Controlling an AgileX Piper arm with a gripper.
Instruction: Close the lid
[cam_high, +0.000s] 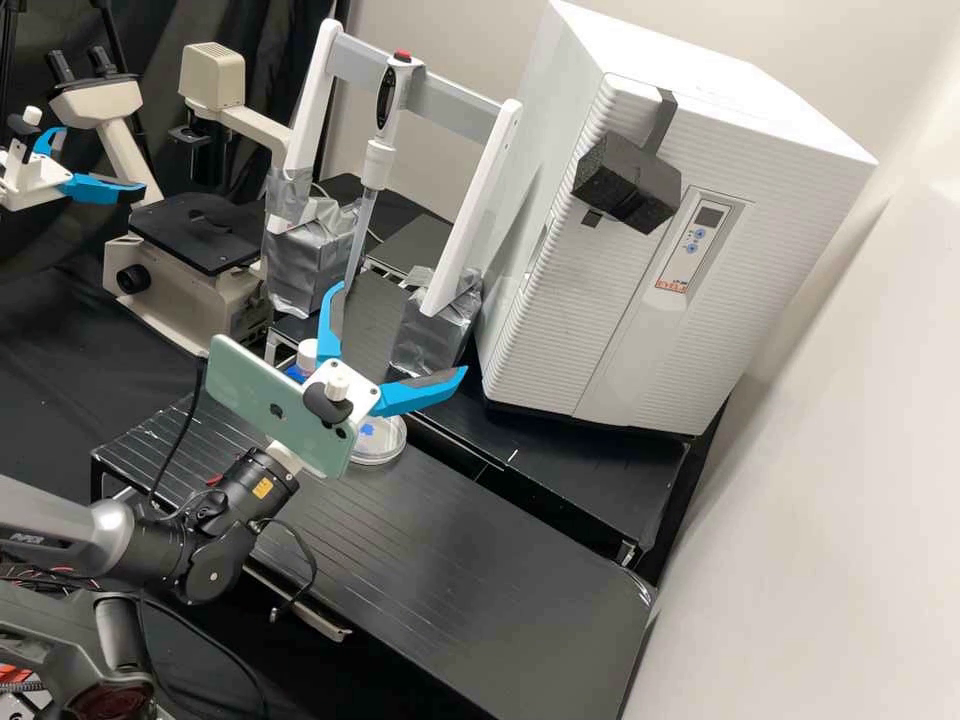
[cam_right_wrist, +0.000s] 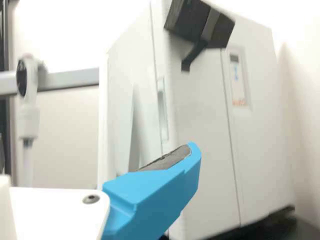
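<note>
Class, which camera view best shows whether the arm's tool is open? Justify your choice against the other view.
The high view: it shows the tool with both blue fingers spread wide apart. The wrist view gives a close look at one finger and its grey pad.

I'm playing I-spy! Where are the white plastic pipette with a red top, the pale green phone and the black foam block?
White plastic pipette (cam_high: 378, 165): high view, collar.
Pale green phone (cam_high: 268, 398): high view, back.
Black foam block (cam_high: 626, 186): high view, middle.

1 microscope (cam_high: 190, 292) stands near 1 pipette (cam_high: 378, 165).
</note>
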